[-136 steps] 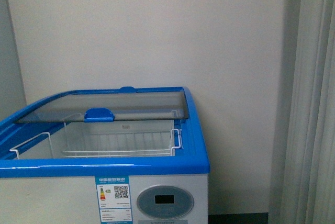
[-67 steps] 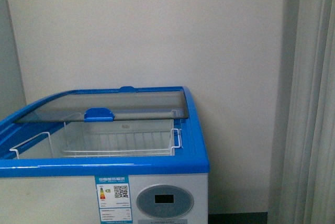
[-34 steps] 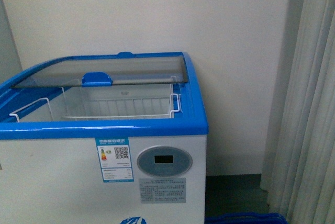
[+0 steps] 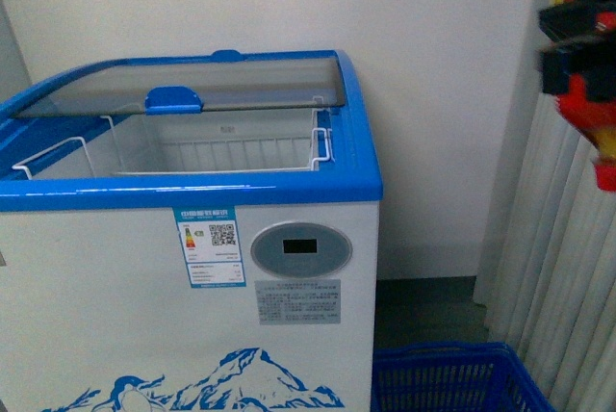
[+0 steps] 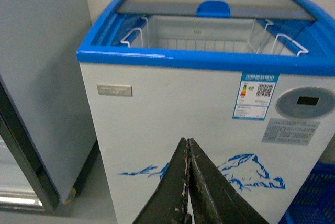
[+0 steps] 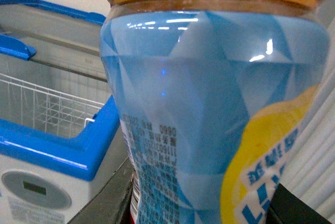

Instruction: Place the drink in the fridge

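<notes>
The fridge (image 4: 192, 191) is a white chest with a blue rim and a round grey display, standing at left in the front view. Its curved glass top (image 4: 192, 85) is slid back, leaving the front opening uncovered. My right gripper (image 4: 576, 46) is high at the right edge, beyond the fridge's right side, shut on the drink (image 4: 589, 114), whose red label shows. In the right wrist view the drink (image 6: 209, 103) fills the picture with a light-blue and yellow label, the fridge rim (image 6: 63, 150) beside it. My left gripper (image 5: 187, 148) is shut and empty, facing the fridge front (image 5: 172, 124).
A white wire basket (image 4: 221, 157) hangs inside the fridge opening. A blue plastic crate (image 4: 452, 378) sits on the floor right of the fridge. Pale curtains (image 4: 539, 268) hang at the right. A tall grey cabinet (image 5: 42, 77) stands left of the fridge.
The front view has shifted, showing more of the fridge's front and the blue crate below. My right gripper with the drink has come into view at the upper right.
</notes>
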`<state>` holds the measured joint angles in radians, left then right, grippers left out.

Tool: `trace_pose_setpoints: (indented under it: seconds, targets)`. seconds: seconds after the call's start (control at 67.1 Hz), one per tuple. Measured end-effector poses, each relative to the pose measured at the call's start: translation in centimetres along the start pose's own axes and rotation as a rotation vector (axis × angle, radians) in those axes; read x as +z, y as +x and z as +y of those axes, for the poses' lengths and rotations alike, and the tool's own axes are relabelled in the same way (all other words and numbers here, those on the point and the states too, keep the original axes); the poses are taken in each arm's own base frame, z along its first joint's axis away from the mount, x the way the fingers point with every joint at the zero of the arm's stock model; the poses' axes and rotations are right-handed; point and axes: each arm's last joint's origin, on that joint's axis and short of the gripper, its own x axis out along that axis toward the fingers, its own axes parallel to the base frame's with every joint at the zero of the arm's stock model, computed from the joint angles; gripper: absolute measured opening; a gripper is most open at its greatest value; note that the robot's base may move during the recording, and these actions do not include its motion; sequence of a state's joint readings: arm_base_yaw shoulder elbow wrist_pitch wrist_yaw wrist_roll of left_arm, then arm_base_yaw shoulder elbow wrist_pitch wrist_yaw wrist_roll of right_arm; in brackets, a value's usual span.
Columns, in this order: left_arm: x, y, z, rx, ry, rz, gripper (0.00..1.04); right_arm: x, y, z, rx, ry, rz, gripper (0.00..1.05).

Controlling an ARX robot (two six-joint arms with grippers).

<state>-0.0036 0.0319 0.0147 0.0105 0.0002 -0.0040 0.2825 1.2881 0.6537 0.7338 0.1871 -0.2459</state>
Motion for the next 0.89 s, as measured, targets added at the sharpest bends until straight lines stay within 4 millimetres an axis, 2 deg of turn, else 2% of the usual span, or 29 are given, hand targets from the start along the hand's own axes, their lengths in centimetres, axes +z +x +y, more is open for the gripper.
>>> trace_pose_setpoints:
  seconds: [0.134,0.313,0.388,0.432,0.477,0.745,0.894]
  targets:
    - [0.1,-0.1,0.0,0.000,0.000,-0.016,0.03,1.4,3.6,1.7,0.034,-0.037,-0.011,0.40]
    - [0.1,-0.2,0.0,0.000,-0.001,-0.017,0.04,2.6,7.3,4.2,0.091,-0.089,-0.001,0.40]
    - [0.1,-0.2,0.0,0.000,0.000,-0.017,0.24,3.4,9.6,6.4,0.139,-0.137,0.003,0.40]
    - [0.1,-0.2,0.0,0.000,0.000,-0.016,0.31,3.6,10.4,7.2,0.153,-0.147,0.002,0.40]
    - [0.1,-0.2,0.0,0.000,0.000,-0.016,0.36,3.9,11.0,7.8,0.164,-0.159,0.001,0.40]
    - [0.1,-0.2,0.0,0.000,0.000,-0.016,0.78,5.6,14.5,12.1,0.232,-0.232,-0.027,0.40]
    - [0.1,-0.2,0.0,0.000,0.000,-0.016,0.98,5.5,16.4,14.3,0.268,-0.269,-0.021,0.40]
